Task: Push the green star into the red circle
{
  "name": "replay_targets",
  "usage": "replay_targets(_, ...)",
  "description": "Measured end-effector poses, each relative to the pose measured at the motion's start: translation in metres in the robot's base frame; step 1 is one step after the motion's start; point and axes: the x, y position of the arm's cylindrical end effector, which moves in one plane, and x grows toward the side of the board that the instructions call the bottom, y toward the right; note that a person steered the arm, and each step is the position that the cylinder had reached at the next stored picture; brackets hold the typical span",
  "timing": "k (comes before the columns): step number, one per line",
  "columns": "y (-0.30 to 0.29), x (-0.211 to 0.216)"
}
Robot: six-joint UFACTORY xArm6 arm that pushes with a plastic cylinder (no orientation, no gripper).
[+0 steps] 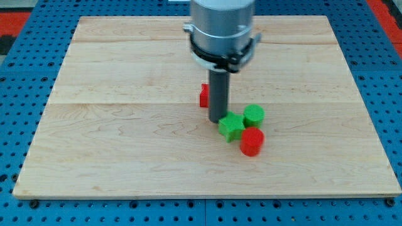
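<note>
The green star (232, 127) lies on the wooden board, right of centre. The red circle (252, 142) sits just below and right of it, touching or nearly touching it. A green circle (254, 115) sits just above and right of the star, close against it. My tip (217, 120) is at the star's upper left edge, touching or almost touching it. A second red block (203, 95) is partly hidden behind the rod, its shape unclear.
The wooden board (125, 125) lies on a blue perforated table (19, 94). The arm's grey cylindrical body (221, 28) hangs over the board's top centre.
</note>
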Motion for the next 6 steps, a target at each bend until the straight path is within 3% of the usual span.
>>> replay_targets(1, -0.007, 0.029)
replay_targets(5, 0.060, 0.078)
replay_targets(6, 0.014, 0.079)
